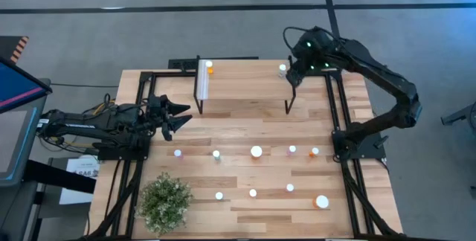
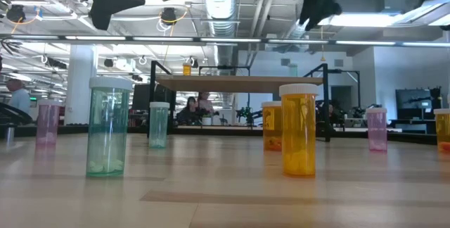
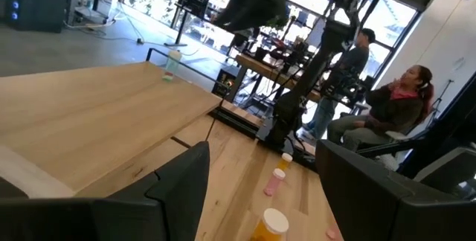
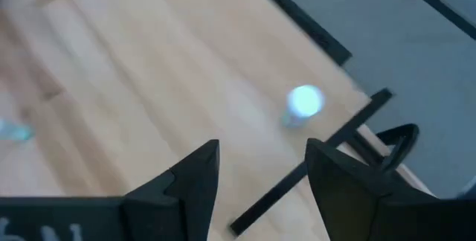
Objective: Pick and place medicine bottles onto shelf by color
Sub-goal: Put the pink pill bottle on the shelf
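**High view: right gripper over the shelf's far corner, left arm waiting**

High view sets out the whole table. The shelf (image 1: 245, 85) sits toward twelve o'clock, with an orange bottle (image 1: 210, 67) near its white strip and a pale green bottle (image 1: 283, 68) at the opposite far corner. The right gripper (image 1: 291, 75) hangs just beside that green bottle, at about one o'clock on the table. The left gripper (image 1: 177, 117) waits at nine o'clock, well apart from every bottle, its fingers partly open. A row of white-capped bottles crosses the table's middle, among them a larger one (image 1: 256, 151); more lie toward six o'clock, including another large one (image 1: 322, 201) at five o'clock. A potted plant (image 1: 163, 201) stands at seven o'clock.

The right wrist view adds what the overhead cannot: the right gripper's fingers (image 4: 195, 178) stand apart with nothing between them, and the green bottle (image 4: 303, 103) stands upright on the shelf's wood beyond them, untouched.

The low view gives body colours on the table: a teal-green bottle (image 2: 107, 127), an orange one (image 2: 299, 129), pink ones (image 2: 48, 121) at the edges. It shows the shelf (image 2: 239, 82) raised on black legs.

The left wrist view shows its own fingers (image 3: 182, 189) apart, and people seated beyond the table (image 3: 111, 114).
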`<state>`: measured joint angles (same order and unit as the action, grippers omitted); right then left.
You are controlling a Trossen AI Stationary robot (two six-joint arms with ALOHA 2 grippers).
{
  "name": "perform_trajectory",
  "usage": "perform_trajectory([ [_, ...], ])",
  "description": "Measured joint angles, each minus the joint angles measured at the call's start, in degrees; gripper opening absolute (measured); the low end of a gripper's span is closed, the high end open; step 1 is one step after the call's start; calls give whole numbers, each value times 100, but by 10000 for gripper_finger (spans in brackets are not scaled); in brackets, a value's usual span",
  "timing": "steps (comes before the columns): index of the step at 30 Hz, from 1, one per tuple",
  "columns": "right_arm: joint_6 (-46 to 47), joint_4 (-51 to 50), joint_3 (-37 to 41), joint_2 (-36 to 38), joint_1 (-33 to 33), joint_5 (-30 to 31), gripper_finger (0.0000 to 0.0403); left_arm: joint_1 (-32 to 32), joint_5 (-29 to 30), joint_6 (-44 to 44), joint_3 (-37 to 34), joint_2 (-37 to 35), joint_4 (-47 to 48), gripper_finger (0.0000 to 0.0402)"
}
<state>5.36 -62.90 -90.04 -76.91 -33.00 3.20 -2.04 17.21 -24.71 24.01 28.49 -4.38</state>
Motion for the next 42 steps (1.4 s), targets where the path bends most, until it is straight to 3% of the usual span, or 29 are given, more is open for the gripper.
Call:
perform_trajectory([
  [4, 231, -205, 27, 331, 700, 46, 223, 0, -2, 0, 0, 2, 161, 233],
  [13, 1037, -63, 885, 995, 2889, 957, 223, 0, -18, 2, 0, 2, 100, 233],
  [18, 1554, -25, 1466, 1059, 4100, 1467, 223, -2, -43, 4, 0, 24, 99, 233],
  [23, 1942, 296, 2006, 976, 4929, 1602, 223, 0, -42, 5, 0, 153, 94, 233],
  [30, 2455, 297, 2591, 821, 5389, 1606, 223, -2, -52, 241, 0, 496, -20, 233],
  [42, 2684, 883, 3554, 862, 5175, 1338, 223, -4, -846, 778, 2, 519, -687, 233],
])
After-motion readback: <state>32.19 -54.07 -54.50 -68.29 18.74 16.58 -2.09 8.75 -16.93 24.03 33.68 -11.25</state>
